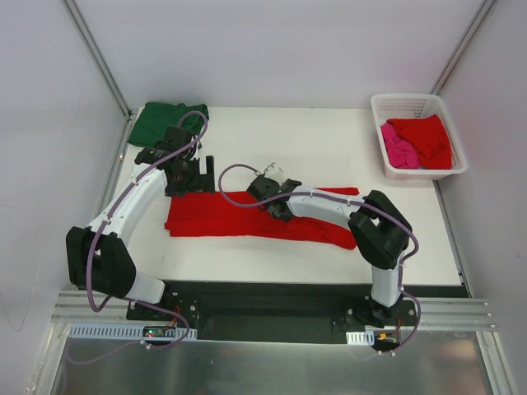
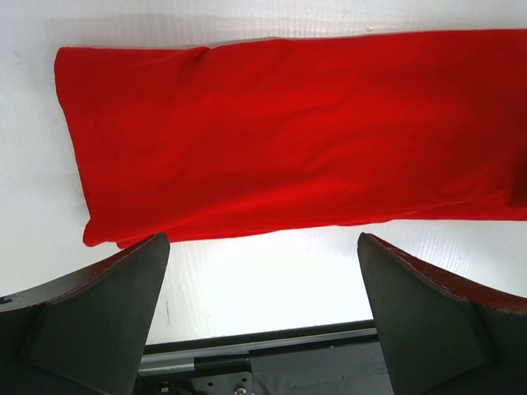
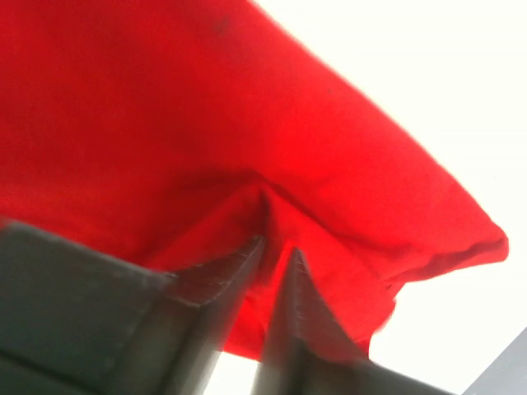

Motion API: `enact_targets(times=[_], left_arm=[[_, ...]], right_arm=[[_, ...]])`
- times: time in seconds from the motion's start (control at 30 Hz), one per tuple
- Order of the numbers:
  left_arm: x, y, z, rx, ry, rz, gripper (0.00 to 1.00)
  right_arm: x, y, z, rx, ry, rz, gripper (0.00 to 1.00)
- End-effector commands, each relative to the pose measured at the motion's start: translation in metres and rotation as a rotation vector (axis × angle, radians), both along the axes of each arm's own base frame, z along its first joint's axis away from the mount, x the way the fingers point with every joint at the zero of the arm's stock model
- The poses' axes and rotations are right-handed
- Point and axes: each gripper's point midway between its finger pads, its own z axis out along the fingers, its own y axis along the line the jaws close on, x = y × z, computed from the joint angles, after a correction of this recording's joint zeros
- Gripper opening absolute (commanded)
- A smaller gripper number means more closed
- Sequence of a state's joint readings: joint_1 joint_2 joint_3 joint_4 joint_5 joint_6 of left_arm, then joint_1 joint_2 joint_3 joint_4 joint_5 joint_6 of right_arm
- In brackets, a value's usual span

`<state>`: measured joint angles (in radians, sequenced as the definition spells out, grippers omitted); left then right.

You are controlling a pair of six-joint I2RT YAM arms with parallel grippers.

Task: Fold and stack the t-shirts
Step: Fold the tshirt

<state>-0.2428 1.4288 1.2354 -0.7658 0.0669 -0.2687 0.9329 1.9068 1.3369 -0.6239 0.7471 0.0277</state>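
Note:
A bright red t-shirt (image 1: pixel 206 216) lies folded into a long strip across the middle of the table, also filling the left wrist view as red t-shirt (image 2: pixel 288 132). My right gripper (image 1: pixel 268 197) is low on its middle, its jaws nearly together with a raised crease of the red cloth (image 3: pixel 165 123) just beyond the fingertips (image 3: pixel 247 255). My left gripper (image 1: pixel 191 177) hovers wide open just behind the strip's left end, with nothing between its fingers (image 2: pixel 107 304). A dark green t-shirt (image 1: pixel 160 122) lies folded at the back left corner.
A white lattice basket (image 1: pixel 416 103) stands at the back right, holding another red tee (image 1: pixel 428 136) and a pink one (image 1: pixel 397 151). Metal frame posts rise at both back corners. The table's front edge and black rail show in the left wrist view.

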Motion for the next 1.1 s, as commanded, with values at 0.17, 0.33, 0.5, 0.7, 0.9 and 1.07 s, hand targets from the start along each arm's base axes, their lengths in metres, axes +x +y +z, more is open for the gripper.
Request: enact_targets(times=[0.17,0.33,0.5,0.7,0.9,1.07], left_arm=[[0.004,0.001,0.004,0.022,-0.016,-0.014,0.99],[0.003,0.000,0.004,0.011,-0.013,-0.010,1.00],[0.001,0.000,0.004,0.011,-0.017,-0.012,0.99],[0.003,-0.003,0.005,-0.001,-0.020,-0.012,0.99],[0.003,-0.005,0.006,-0.012,-0.020,-0.016,0.99],[0.002,-0.002,0.006,-0.002,-0.024,-0.014,0.99]], right_arm=[[0.020,0.003,0.054,0.069,-0.120,-0.020,0.45],[0.011,-0.005,0.071,0.096,-0.119,-0.036,0.45],[-0.020,-0.021,0.091,0.188,-0.108,-0.060,0.18],[-0.057,-0.022,0.063,0.362,0.004,-0.074,0.01],[-0.074,0.005,0.020,0.501,0.122,-0.045,0.01],[-0.074,0.017,-0.011,0.501,0.169,-0.022,0.01]])
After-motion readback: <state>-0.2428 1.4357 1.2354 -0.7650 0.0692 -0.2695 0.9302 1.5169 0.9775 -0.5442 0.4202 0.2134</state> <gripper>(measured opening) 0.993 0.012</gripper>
